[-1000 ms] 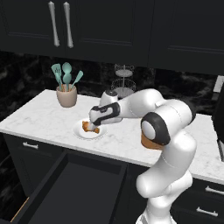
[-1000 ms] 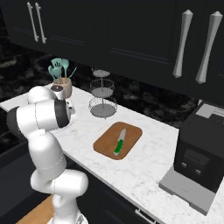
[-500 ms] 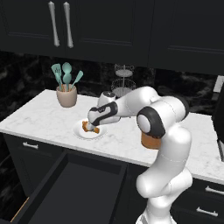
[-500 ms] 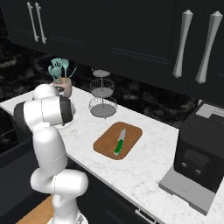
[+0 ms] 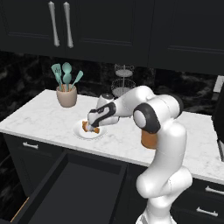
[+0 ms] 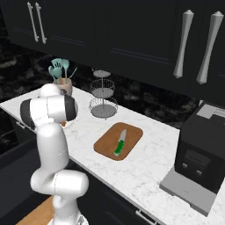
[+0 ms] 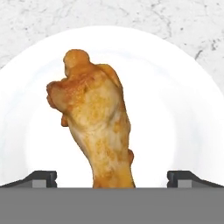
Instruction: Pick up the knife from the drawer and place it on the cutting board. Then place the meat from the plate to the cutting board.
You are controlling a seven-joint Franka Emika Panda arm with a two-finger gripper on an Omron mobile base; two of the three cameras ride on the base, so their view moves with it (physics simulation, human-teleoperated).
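Note:
The golden-brown meat (image 7: 98, 127) lies on the white plate (image 7: 183, 109), which stands on the marble counter. My gripper (image 7: 113, 179) is low over the plate (image 5: 83, 133) and open. Its two fingertips (image 7: 41, 178) stand wide on either side of the drumstick's narrow end, apart from it. In the left base view the hand (image 5: 91, 127) covers only the middle of the meat. The green-handled knife (image 6: 119, 144) lies on the reddish-brown cutting board (image 6: 105, 147) to the right. The black drawer (image 5: 65, 188) stands pulled out below the counter, its inside dark.
A beige cup of teal utensils (image 5: 66, 94) stands behind the plate at the left. A wire basket stand (image 6: 103, 99) is at the back wall. A black coffee machine (image 6: 206, 149) sits at the far right. Tall cupboard doors hang above.
The arm's shoulder and elbow have shifted while the hand stayed low over the plate. The jaws stay wide, and the knife and board have not moved.

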